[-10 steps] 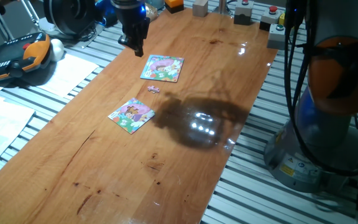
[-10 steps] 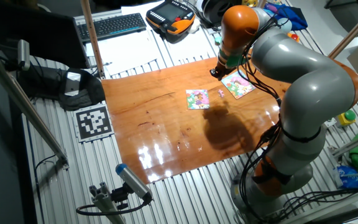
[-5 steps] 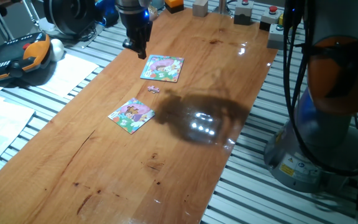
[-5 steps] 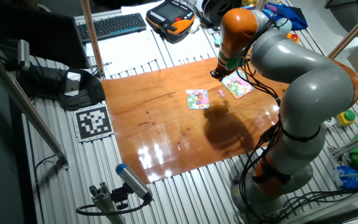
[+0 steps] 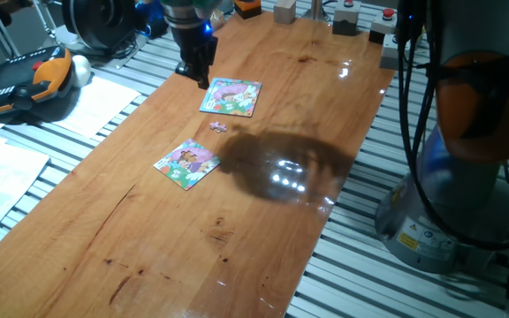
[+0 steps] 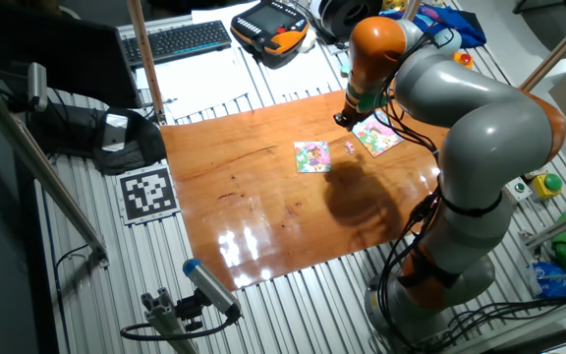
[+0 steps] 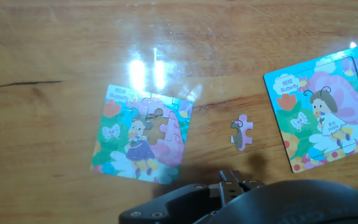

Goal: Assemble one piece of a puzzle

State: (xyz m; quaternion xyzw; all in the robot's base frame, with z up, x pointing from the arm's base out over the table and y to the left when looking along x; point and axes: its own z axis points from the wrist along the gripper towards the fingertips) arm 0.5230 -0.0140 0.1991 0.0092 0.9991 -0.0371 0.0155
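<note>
The puzzle is a small square board with a purple, pink and yellow picture; in the hand view it has an empty slot near its middle. The piece, tiny and pinkish-purple, lies loose on the wood between the two boards, also in the hand view and the other fixed view. My gripper hangs above the table's far left part, beside the second board, away from the piece. Its fingertips look closed together and hold nothing.
A second square board with a butterfly picture lies beyond the piece. An orange-black teach pendant and papers lie left of the wooden table. Small boxes stand at the far edge. The robot base stands at the right.
My gripper has shifted slightly to the right and a little lower over the far left part of the table. The boards and the piece have not moved.
</note>
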